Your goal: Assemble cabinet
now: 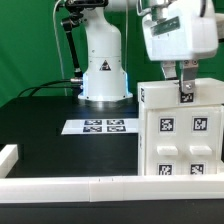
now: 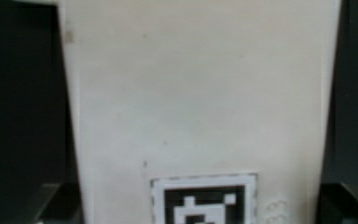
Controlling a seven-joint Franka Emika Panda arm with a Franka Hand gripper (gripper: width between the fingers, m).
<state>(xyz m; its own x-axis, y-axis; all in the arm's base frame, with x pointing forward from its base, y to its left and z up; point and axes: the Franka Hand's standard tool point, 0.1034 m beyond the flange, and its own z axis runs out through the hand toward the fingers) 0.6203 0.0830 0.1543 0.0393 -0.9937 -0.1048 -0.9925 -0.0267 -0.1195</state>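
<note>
On my exterior feed: white cabinet (image 1: 183, 130) with tagged blocks, standing on the black surface (image 1: 50, 135) at the exterior view's right. My end effector (image 1: 186, 88) sits at its top edge. The marker board (image 1: 99, 126) lies flat before the arm's base (image 1: 105, 65); white border rails (image 1: 70, 185) line the near edge.

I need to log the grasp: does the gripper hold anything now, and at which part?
Yes, it holds the cabinet at its top edge. The gripper sits at the top edge of the cabinet; the wrist view shows the white panel between its fingertips.

Arm base (image 1: 104, 68): white, rounded column, with a black triangular marking on its front face and a blue-lit ring at its foot. Black cabling (image 1: 68, 45) runs down beside it at 9 o'clock. Pincer (image 1: 186, 90): boxy white housing above grey, narrow fingers (image 1: 187, 92).
</note>
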